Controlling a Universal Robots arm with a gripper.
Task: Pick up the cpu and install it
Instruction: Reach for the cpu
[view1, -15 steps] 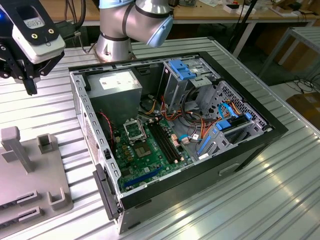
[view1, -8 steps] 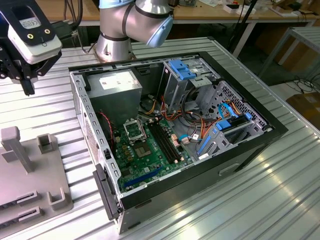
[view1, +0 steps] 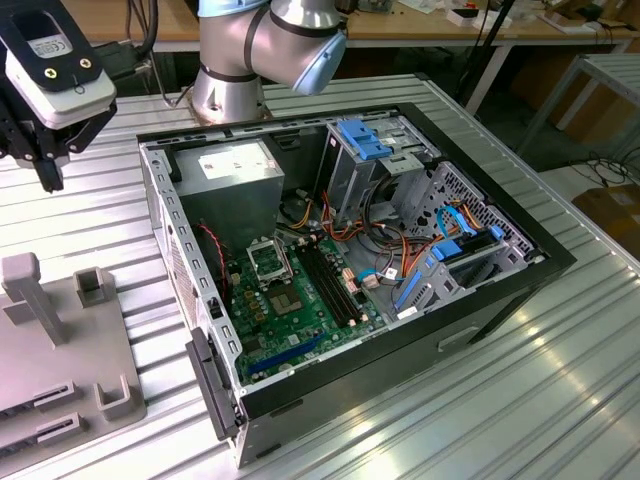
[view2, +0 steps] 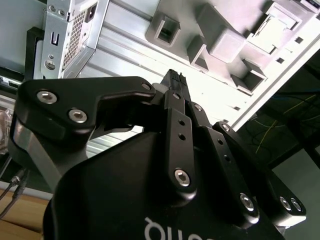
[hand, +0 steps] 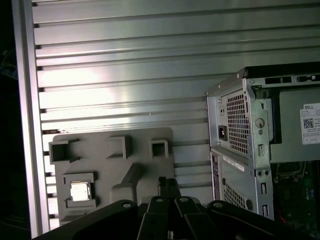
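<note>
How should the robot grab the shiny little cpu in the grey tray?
Probably by two opposite edges, coming straight down from above: the cpu lies flat, face up, in a square pocket of the grey tray, leaving its top and two opposite edges open.

Looking like a robotics lab or workshop. An industrial arm is standing on a ribbed aluminium desk, its end effector hanging above the surface. An opened computer case is lying on the desk, board and wiring exposed, near a grey moulded fixture plate. Wooden workbenches are running along the back, with cables trailing on the floor.
</note>
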